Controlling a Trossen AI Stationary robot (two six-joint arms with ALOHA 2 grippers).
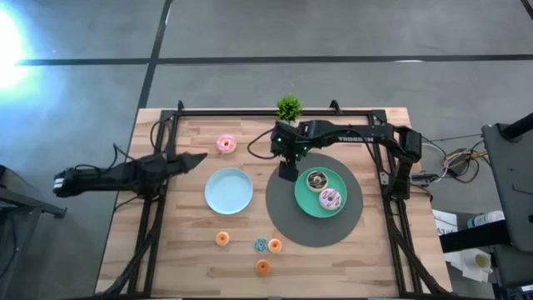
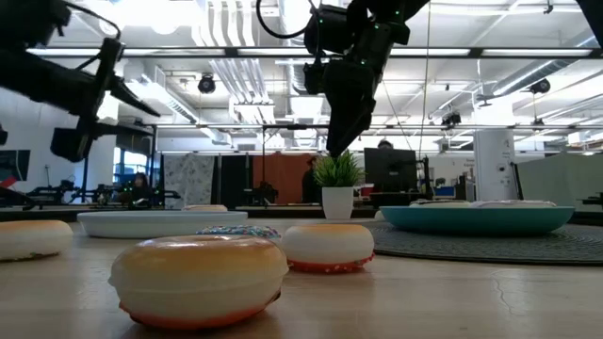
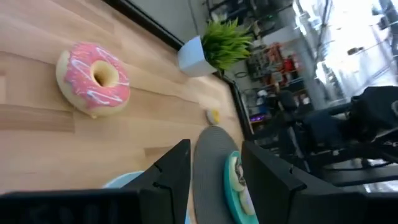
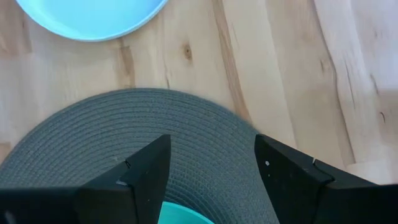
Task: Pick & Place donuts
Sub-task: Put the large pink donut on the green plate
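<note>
The teal plate (image 4: 177,216) shows only a sliver at the right wrist view's edge (between the fingers); its donuts are hidden.

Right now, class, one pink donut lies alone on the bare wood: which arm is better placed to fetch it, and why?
Left. Its open pincer points at the pink donut from close by with bare wood between. The right pincer, also open, hangs over the grey mat, farther off.

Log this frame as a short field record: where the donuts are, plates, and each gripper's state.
teal plate: on grey mat, holds chocolate donut and lilac donut
light-blue plate: empty
pink donut: on table
mini donuts: four, near table's front edge
left gripper: open, empty
right gripper: open, empty, over mat edge
</note>
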